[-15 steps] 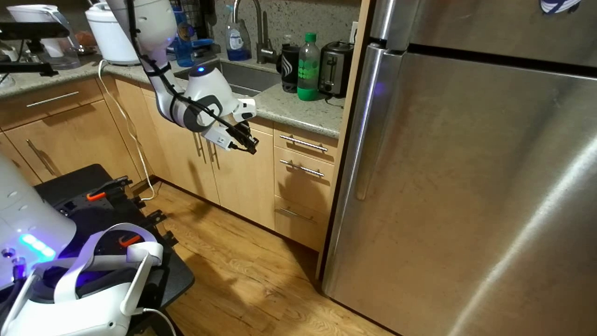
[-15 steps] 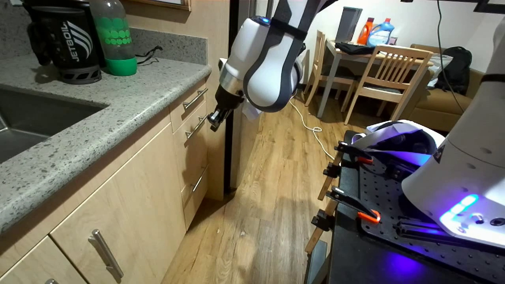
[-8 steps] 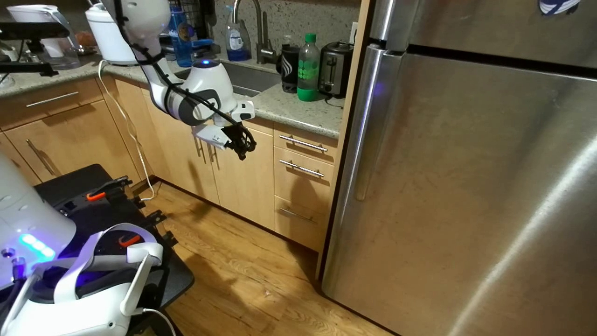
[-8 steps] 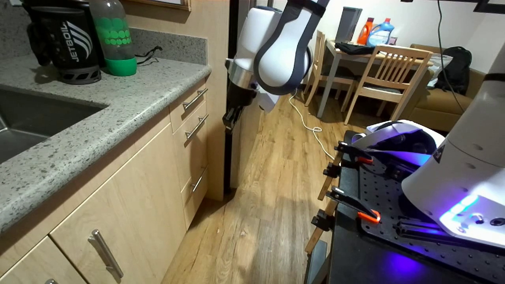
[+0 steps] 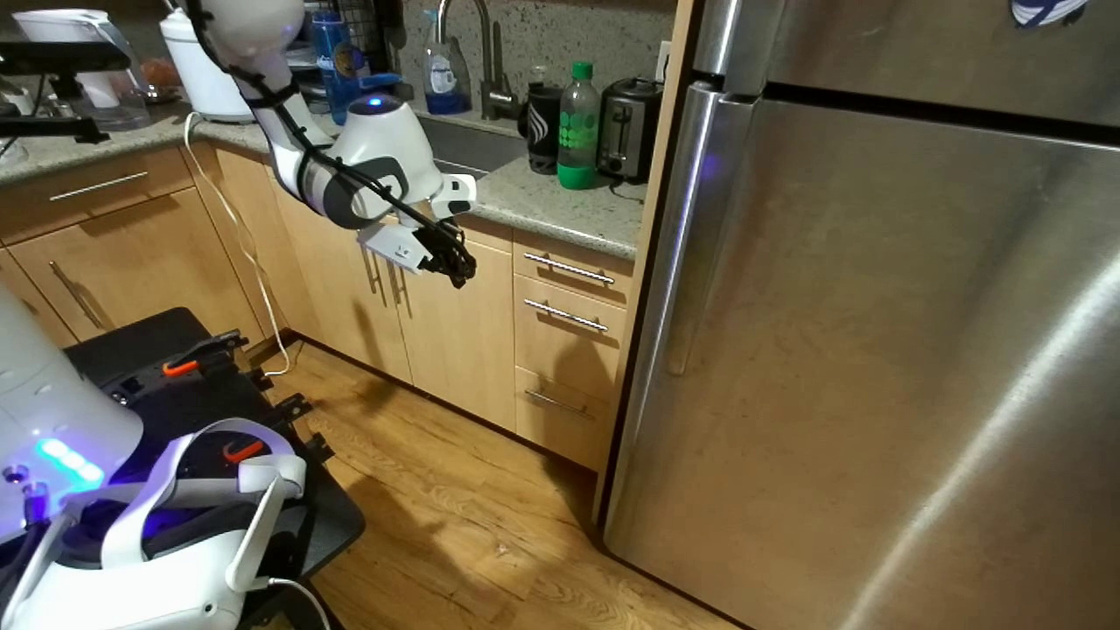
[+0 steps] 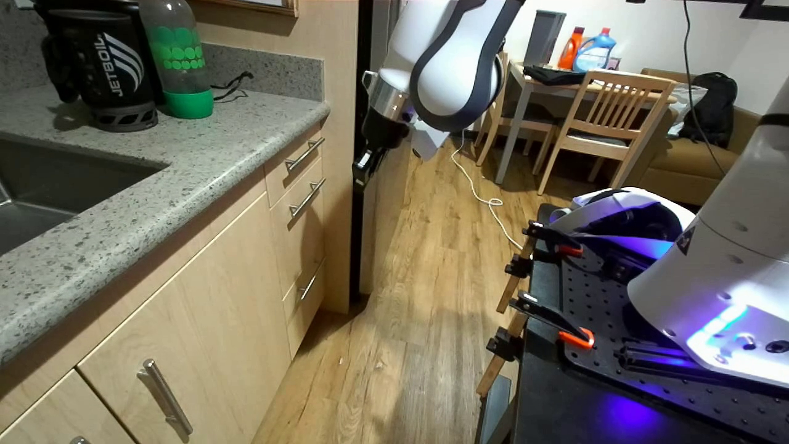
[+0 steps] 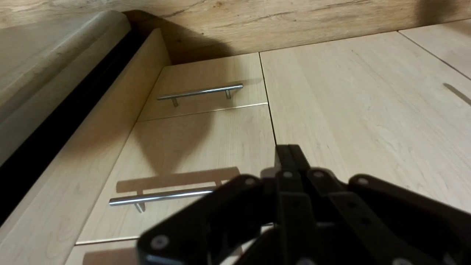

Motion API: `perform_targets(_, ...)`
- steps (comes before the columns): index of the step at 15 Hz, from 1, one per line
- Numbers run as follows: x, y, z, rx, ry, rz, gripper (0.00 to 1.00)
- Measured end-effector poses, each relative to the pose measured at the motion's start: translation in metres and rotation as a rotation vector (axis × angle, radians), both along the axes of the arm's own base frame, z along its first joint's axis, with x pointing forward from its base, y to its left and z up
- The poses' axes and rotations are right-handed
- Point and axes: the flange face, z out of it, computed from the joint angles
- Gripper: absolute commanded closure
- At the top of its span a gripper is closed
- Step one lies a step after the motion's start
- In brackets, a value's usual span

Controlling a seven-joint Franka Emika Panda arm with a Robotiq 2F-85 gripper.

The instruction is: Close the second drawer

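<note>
The second drawer has a flat pale maple front with a horizontal silver bar handle. It sits flush with the fronts around it, between a shallower top drawer and a bottom drawer. It also shows in an exterior view and in the wrist view, where my fingers cover part of its handle. My gripper is shut with its fingertips together and nothing between them. In both exterior views the gripper is in the air in front of the cabinets; here a gap shows between it and the drawer handles.
The countertop edge overhangs the drawers. The fridge and a wood side panel stand right beside the drawer stack. A tall cabinet door is on its other side. A green-capped bottle and a toaster stand on the counter.
My gripper has moved away from the drawer fronts, and its fingers first tipped downward, then rose a little. The drawers look the same throughout.
</note>
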Motion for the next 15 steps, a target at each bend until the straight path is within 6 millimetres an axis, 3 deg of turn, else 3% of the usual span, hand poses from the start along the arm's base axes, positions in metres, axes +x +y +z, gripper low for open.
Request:
perform_targets(5, 0.000, 0.002, -0.001, 0.002, 0.000, 0.003, 1.00)
perform_targets(8, -0.008, 0.013, 0.000, 0.004, -0.028, 0.037, 1.00)
perform_targets(11, -0.038, 0.023, 0.004, -0.003, -0.068, 0.091, 1.00)
perform_targets(15, -0.092, 0.019, 0.014, -0.016, -0.072, 0.160, 1.00)
